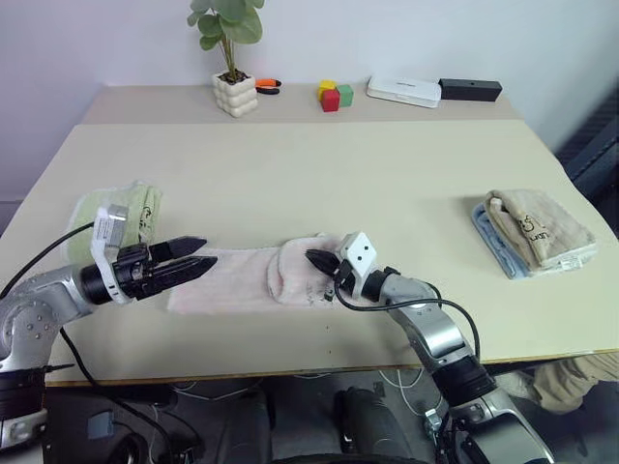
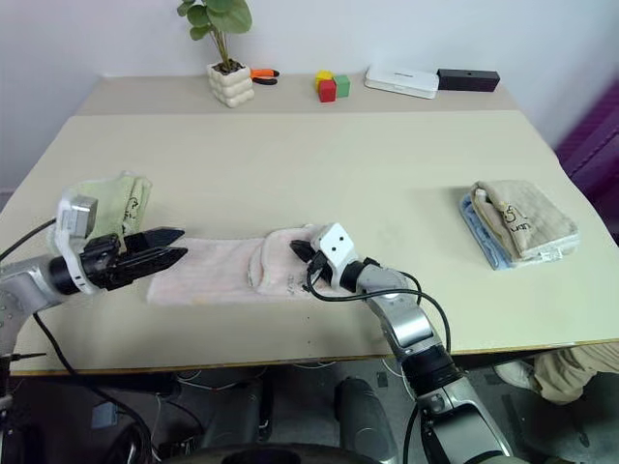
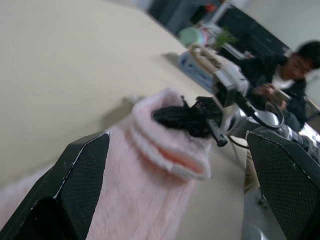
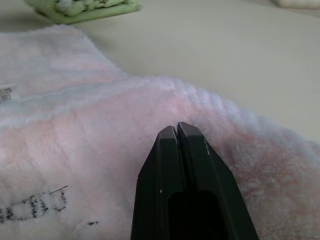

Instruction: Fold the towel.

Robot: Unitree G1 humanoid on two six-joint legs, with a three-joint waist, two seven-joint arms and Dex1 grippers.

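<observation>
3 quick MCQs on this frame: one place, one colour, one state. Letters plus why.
1. Where does the light green folded towel lie?
A. beside the plant pot at the back
B. at the table's left edge, behind the left pincer
C. on top of the beige towel

2. What colour is the towel spread at the front of the table?
A. pale pink
B. dark blue
C. yellow

3. How do the right pincer's fingers stand?
A. wide apart
B. shut together
C. clamped on a red block

Key: 1 B, the head views show it at the left edge, just past the left arm. 2 A, it is pink in the head and wrist views. 3 B, the right wrist view shows the two tips pressed together over the pink cloth.
</observation>
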